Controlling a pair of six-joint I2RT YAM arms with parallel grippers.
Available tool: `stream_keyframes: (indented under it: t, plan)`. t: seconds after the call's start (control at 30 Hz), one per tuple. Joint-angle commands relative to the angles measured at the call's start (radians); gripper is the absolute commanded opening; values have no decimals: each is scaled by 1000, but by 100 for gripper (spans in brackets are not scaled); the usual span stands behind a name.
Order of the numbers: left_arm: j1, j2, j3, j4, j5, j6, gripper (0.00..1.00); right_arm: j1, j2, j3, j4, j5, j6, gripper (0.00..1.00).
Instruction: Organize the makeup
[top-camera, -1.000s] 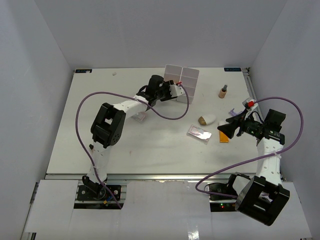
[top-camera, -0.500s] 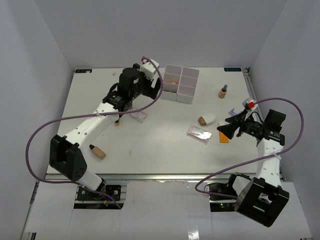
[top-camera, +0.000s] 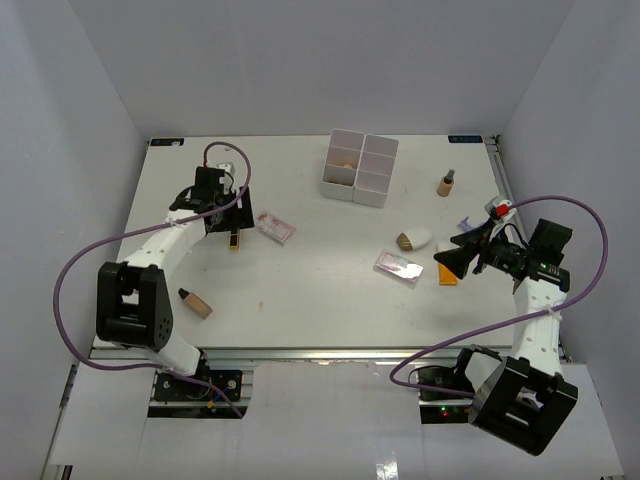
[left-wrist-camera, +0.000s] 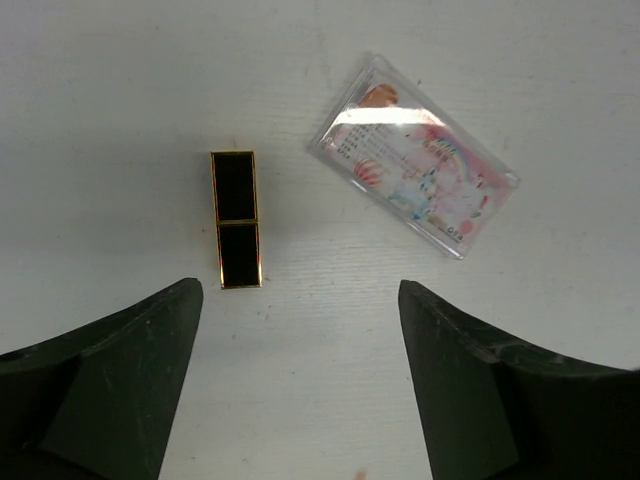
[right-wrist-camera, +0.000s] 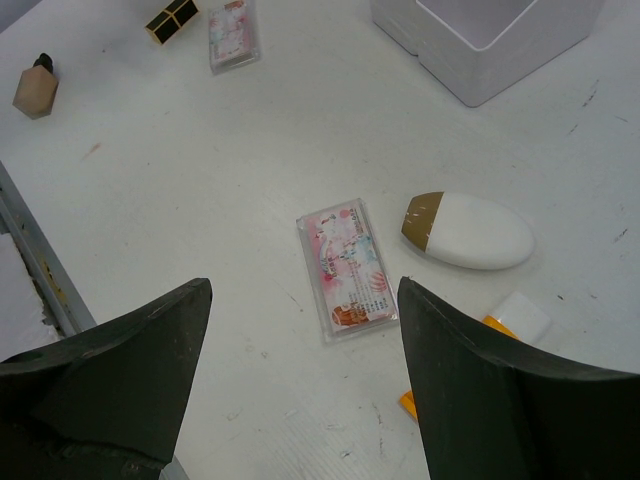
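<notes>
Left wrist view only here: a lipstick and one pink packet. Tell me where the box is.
Observer: The box stands toward the table's far edge, well right of your lipstick.
Operator: Report what's in it.
Observer: A beige piece lies in a left-column compartment.
Operator: Name what's by the other arm.
Observer: Another packet lies flat just left of the right gripper, whose jaws stand open.

Bright, even light, faint shadows — glare on the pink packet (left-wrist-camera: 415, 185).
</notes>
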Motion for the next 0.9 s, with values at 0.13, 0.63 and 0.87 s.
stream_keyframes:
  t: [0.13, 0.63, 0.87]
  plan:
    - [12, 162, 68, -28, -47, 1, 82, -6, -13, -6, -8, -22, -17, 82]
    - [14, 276, 97, -21, -127, -2, 75, -8, 4, -8, -8, -13, -17, 82]
    - [15, 289, 101, -16, -127, -1, 73, -8, -2, -7, -8, -23, -17, 82]
